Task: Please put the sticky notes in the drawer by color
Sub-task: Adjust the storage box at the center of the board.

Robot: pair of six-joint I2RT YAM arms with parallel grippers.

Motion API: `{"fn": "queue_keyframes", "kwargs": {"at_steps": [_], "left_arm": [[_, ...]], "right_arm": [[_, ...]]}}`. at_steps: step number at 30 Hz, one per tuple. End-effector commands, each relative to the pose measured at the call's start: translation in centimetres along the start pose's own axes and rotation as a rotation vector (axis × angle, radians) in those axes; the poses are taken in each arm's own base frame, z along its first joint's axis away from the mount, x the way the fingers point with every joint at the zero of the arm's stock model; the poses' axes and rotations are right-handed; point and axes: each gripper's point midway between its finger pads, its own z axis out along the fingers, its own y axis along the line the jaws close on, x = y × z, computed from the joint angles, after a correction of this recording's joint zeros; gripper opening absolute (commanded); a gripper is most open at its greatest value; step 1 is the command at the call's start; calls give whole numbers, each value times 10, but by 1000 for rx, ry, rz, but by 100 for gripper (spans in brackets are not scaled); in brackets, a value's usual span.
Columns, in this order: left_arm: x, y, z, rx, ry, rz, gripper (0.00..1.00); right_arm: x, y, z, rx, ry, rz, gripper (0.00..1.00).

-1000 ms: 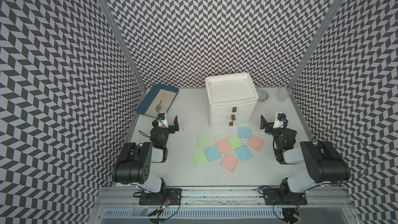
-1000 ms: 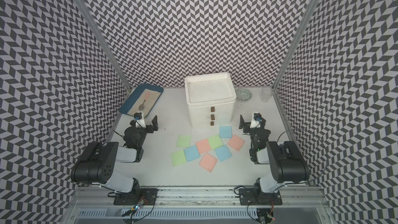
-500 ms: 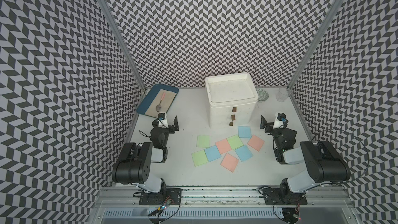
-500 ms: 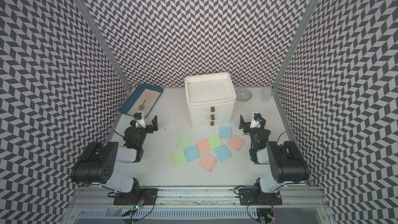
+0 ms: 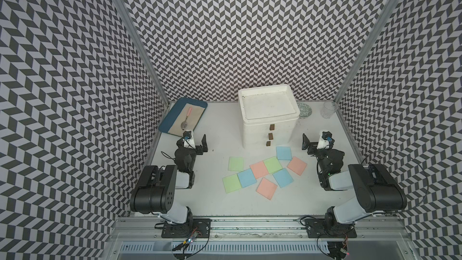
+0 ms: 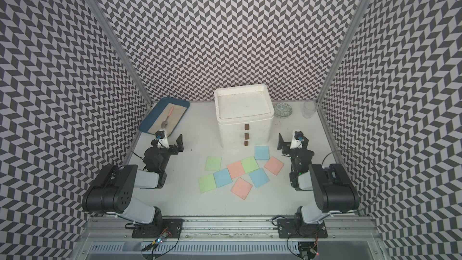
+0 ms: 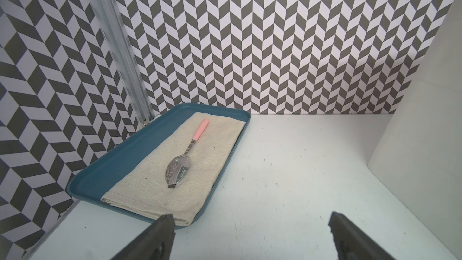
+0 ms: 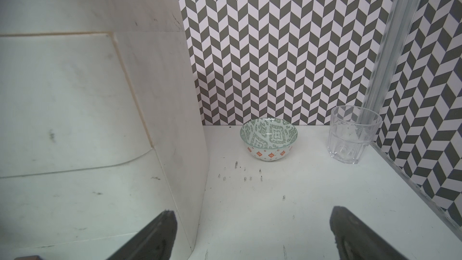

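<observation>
Now the left end effector (image 5: 193, 145) and the right end effector (image 5: 315, 144) both stand wide open, holding nothing. I see the sticky notes (image 5: 265, 171) flat on the table (image 5: 217, 211) between them, nearer to me than the closed drawer (image 5: 268, 126). The far blue note (image 5: 284, 153) lies left of the right end effector, so this arm is nearer. The notes are square, and I read no writing.

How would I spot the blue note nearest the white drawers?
Find the white drawer unit at the back of the table. Just before its brown handles lies a light blue sticky note. The other two blue notes lie farther forward.
</observation>
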Motion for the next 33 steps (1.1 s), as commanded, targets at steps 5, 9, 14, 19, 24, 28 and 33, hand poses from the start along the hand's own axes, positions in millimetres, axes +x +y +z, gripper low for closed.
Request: {"fn": "queue_keyframes", "kwargs": {"at_steps": [5, 9, 14, 19, 24, 28, 33], "left_arm": [[-11, -9, 8, 38, 10, 32, 99], [-14, -3, 26, -9, 132, -29, 100], [-35, 8, 15, -70, 88, -102, 100], [-57, 3, 1, -24, 13, -298, 100], [-70, -50, 22, 258, 137, -428, 100], [-81, -98, 23, 426, 193, -519, 100], [-87, -156, 11, 554, 241, -517, 99]], "right_arm": [[-6, 2, 1, -3, -26, -8, 100], [-22, -10, 5, 66, -12, 18, 100], [-48, -32, 12, 202, 90, 160, 100], [-62, -26, 15, 165, 126, 335, 100], [-73, 4, 45, -8, 189, 414, 100], [-74, 13, 75, -99, 254, 564, 97], [-67, 25, 95, -283, 319, 755, 83]]}}
